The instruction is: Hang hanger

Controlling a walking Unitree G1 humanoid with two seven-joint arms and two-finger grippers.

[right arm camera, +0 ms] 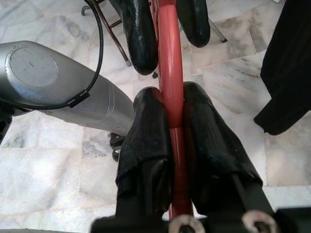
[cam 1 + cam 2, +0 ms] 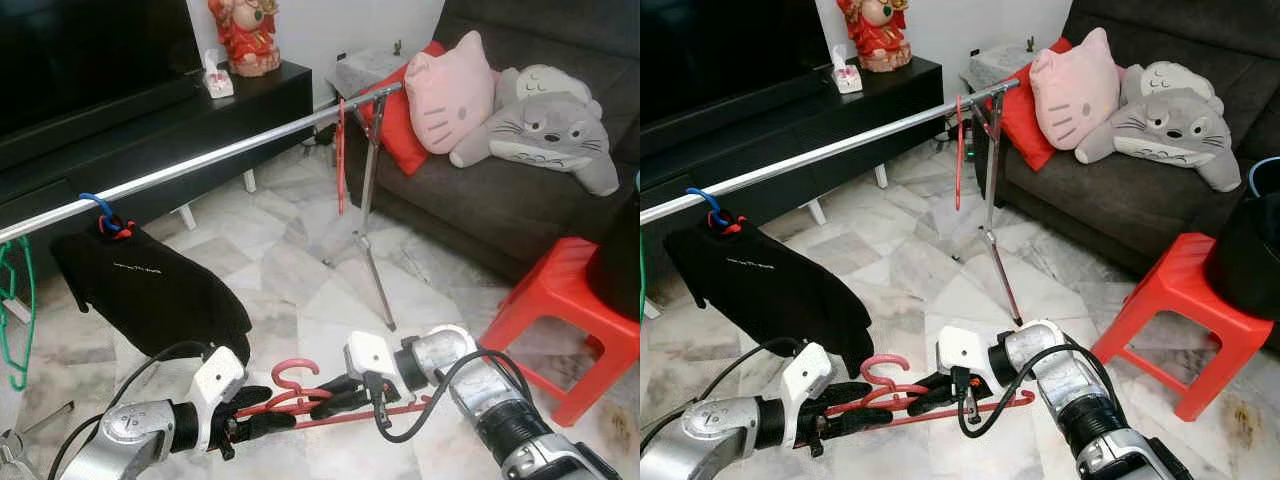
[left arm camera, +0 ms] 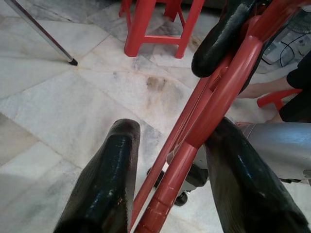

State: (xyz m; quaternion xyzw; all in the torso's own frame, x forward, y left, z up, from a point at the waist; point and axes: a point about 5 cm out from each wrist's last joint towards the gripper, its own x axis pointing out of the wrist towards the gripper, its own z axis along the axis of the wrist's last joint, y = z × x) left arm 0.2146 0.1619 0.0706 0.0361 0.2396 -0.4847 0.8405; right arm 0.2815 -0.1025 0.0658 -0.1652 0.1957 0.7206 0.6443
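Stretching across the room above the marble floor (image 2: 300,290) is a long silver rail (image 2: 220,152) on a stand, with a dark sofa (image 2: 500,200) beyond it and a red stool (image 2: 560,320) off to the right. A black garment (image 2: 150,290) is seen hung from the rail on a blue hook, and a red hanger (image 2: 341,155) dangles further along. Low in front, a second red hanger (image 2: 300,395) is held level between both arms. The right end effector (image 2: 335,395) is clamped tight on its bar, fingers pressed against both sides. The left end effector (image 2: 255,420) is spread apart around the hanger's other end, one finger (image 3: 243,184) touching the red bar, the other (image 3: 109,179) clear of it.
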